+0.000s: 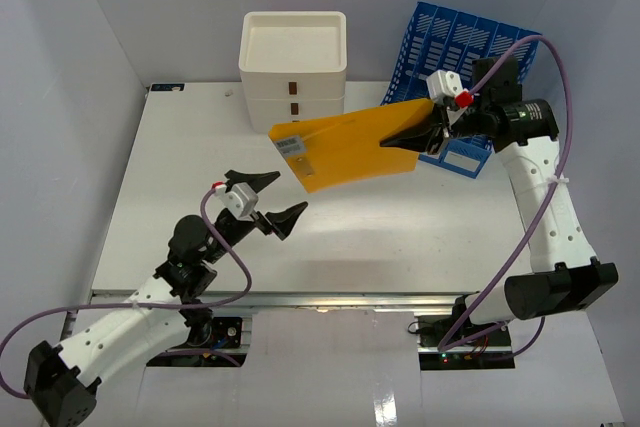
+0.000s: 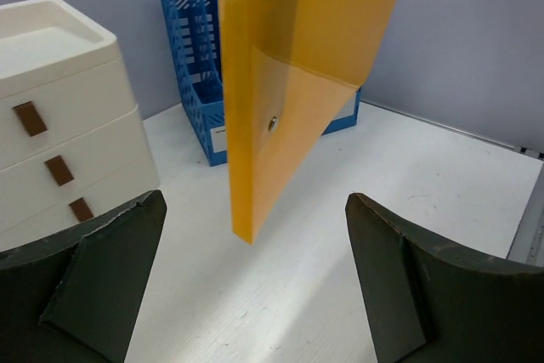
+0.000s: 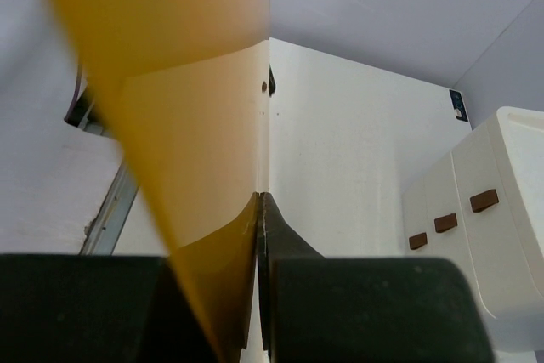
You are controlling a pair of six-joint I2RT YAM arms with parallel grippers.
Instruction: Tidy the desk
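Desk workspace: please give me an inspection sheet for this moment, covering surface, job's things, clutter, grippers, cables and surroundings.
Surface: white desk, bare in the middle and at the front.
Job's things: yellow folder held in the air above the desk; white drawer box at the far edge, three drawers shut; blue rack at the far right.
Clutter: nothing seen.
Grippers: right gripper shut on the folder's edge; left gripper open, empty, facing the folder.
Cables: purple cables loop along both arms, clear of the folder.
Surroundings: plain white walls on three sides.
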